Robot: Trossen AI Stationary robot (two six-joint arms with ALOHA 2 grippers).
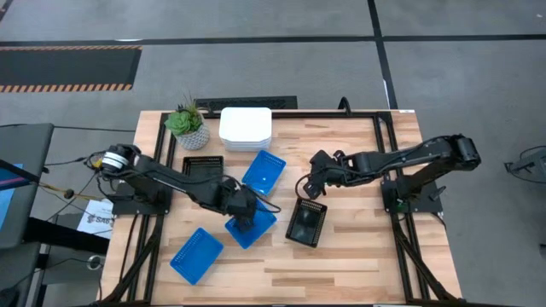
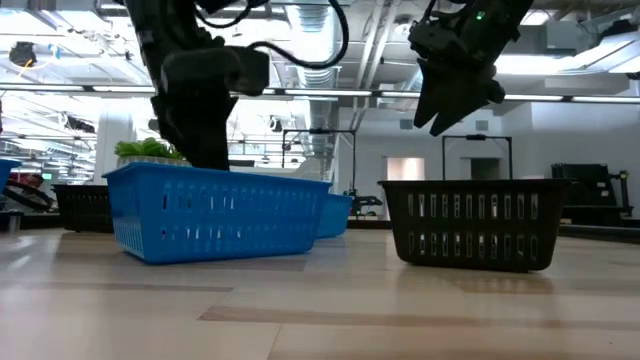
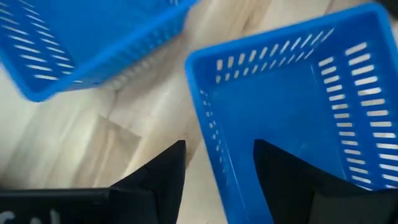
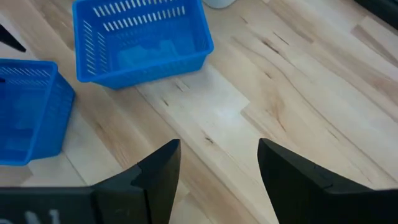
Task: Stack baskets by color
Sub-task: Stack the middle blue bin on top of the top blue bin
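- Baskets lie spread over the counter (image 1: 341, 256): a white stack (image 1: 246, 128) at the far edge beside a potted plant (image 1: 188, 126), a black basket (image 1: 202, 165) behind the left arm and another black basket (image 1: 306, 222) near the middle.
- Three blue ones are apart: one far (image 1: 264, 171), one near the front-left (image 1: 196, 254), and the middle blue basket (image 1: 252, 225) under the left hand (image 3: 217, 171).
- Left hand straddles that basket's wall, one finger inside and one outside, not visibly squeezing it yet.
- Right hand (image 4: 217, 168) hangs spread and empty above bare wood, near the middle black basket.
- Risk, as I judge it: a one-wall pinch could let the basket tilt or slip on lifting, and the thin slotted wall may flex.
- Swinging it could also knock the neighbouring blue basket.
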